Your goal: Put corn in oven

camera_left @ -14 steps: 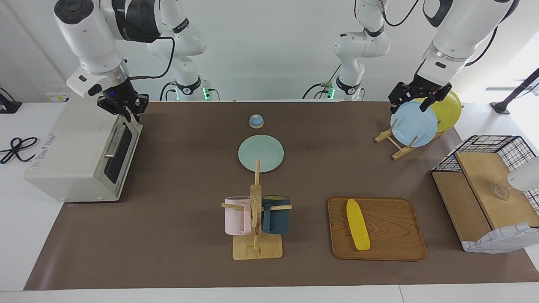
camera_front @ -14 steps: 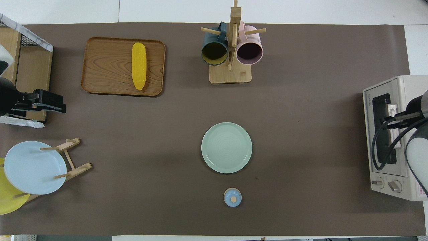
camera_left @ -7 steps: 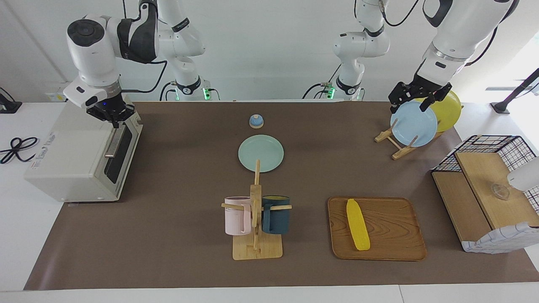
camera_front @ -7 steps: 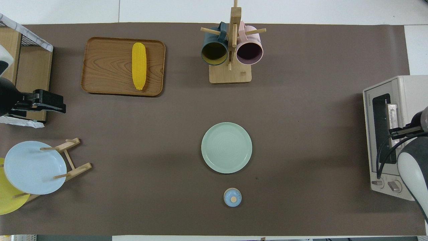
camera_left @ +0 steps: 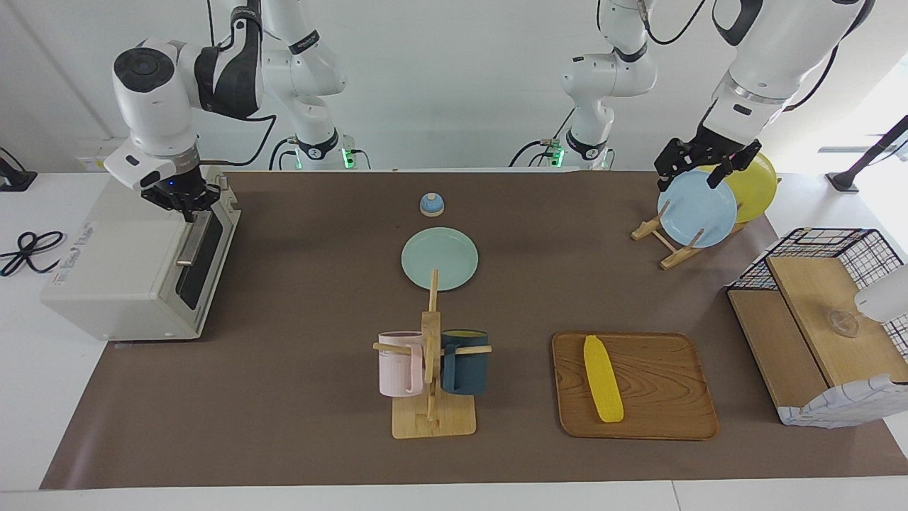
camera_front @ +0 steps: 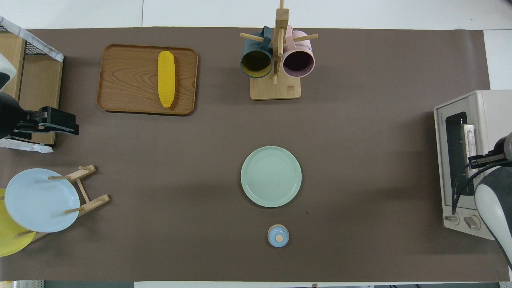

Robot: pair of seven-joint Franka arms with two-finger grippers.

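The right gripper (camera_left: 186,211) sits with fingertips pressed together at the upper end of the metal bar handle (camera_left: 193,241) of the oven (camera_left: 113,270), positioned to draw the still-closed door down. The left gripper (camera_left: 699,169) waits, jaws spread, near the blue plate (camera_left: 696,208) in its rack. The corn (camera_left: 602,378) lies on the wooden tray (camera_left: 660,387), toward the end away from the left arm, ready for pickup.

A robotics lab staged as a kitchen: two white robot arms (camera_left: 177,78) mounted at a white counter (camera_left: 42,397) covered by a brown mat (camera_left: 298,426), against bare white walls.
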